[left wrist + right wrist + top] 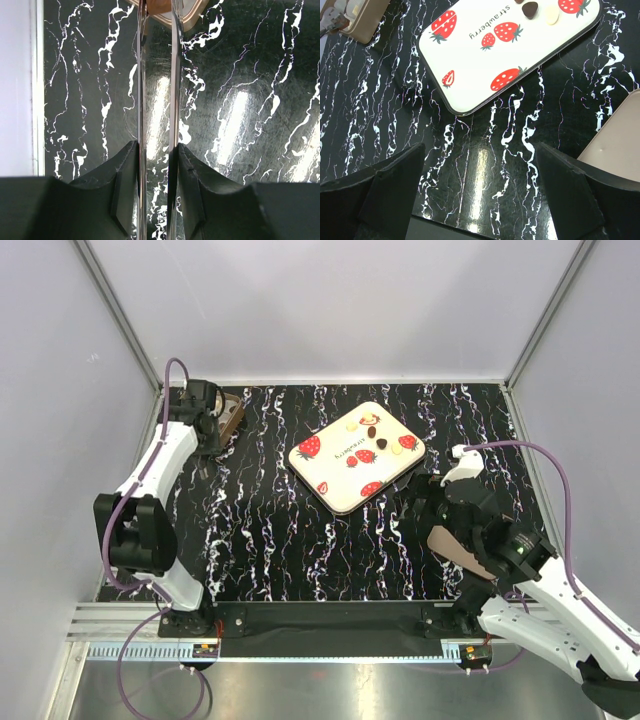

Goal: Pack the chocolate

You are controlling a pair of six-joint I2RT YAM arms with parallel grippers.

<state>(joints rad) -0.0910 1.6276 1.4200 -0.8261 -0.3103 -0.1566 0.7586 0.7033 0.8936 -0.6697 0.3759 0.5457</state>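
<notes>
The chocolate (376, 430) lies as several small brown and cream pieces at the far corner of the white strawberry tray (340, 475); the right wrist view shows a dark piece (531, 9) and a cream one (551, 14). My left gripper (157, 150) holds metal tongs (142, 100) at the far left (210, 428). The tong tips reach the brown box (190, 12). Something brown (159, 6) sits between the tips; I cannot tell what. My right gripper (480, 150) stands open and holds nothing, over the table near the tray's front right (440, 502).
The brown box (232, 418) with white paper cups (340, 11) stands at the far left corner. A tan lid (458, 545) lies beside my right gripper, seen also as a tan lid (617, 145) in the right wrist view. Grey walls close in the black marbled table (270, 530).
</notes>
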